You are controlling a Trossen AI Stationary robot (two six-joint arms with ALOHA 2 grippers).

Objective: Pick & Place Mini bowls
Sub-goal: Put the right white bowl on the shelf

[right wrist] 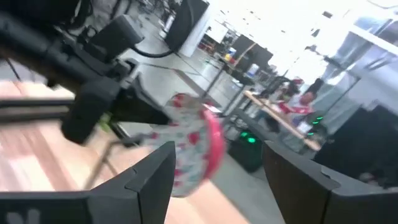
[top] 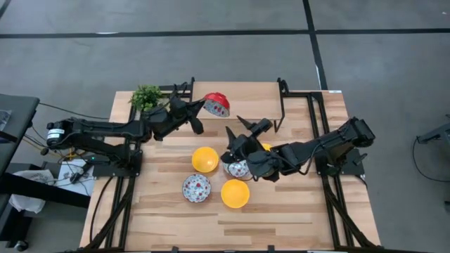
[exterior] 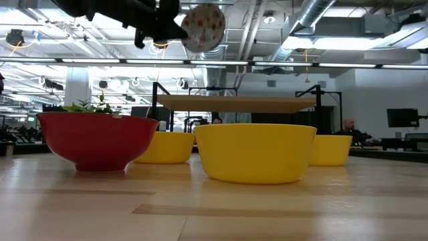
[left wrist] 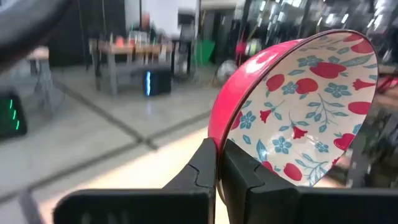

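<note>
My left gripper (top: 202, 107) is shut on a mini bowl (top: 216, 104), red outside and floral inside, held high over the table's far side near the plant. In the low view this bowl (exterior: 202, 27) hangs above the others. My right gripper (top: 234, 128) is open, raised over the table's middle and pointing at the held bowl (right wrist: 194, 149). On the table stand two yellow bowls (top: 204, 159) (top: 235, 193), a floral bowl (top: 196, 187), another floral bowl (top: 238, 169) under the right arm, and a third yellow bowl (top: 266, 147), mostly hidden. My left gripper pinches the bowl's rim (left wrist: 217, 144), one finger (left wrist: 245, 177) on the floral inside and one finger (left wrist: 198, 174) on the red outside. The fingers come roughly level from the table's left. The bowl is lifted clear and tipped onto its side.
A small green potted plant (top: 146, 96) stands at the far left corner. A black metal frame (top: 282, 105) carrying a raised wooden shelf (exterior: 234, 102) stands at the middle of the far side. Bare wood lies along the table's near edge (top: 281, 225).
</note>
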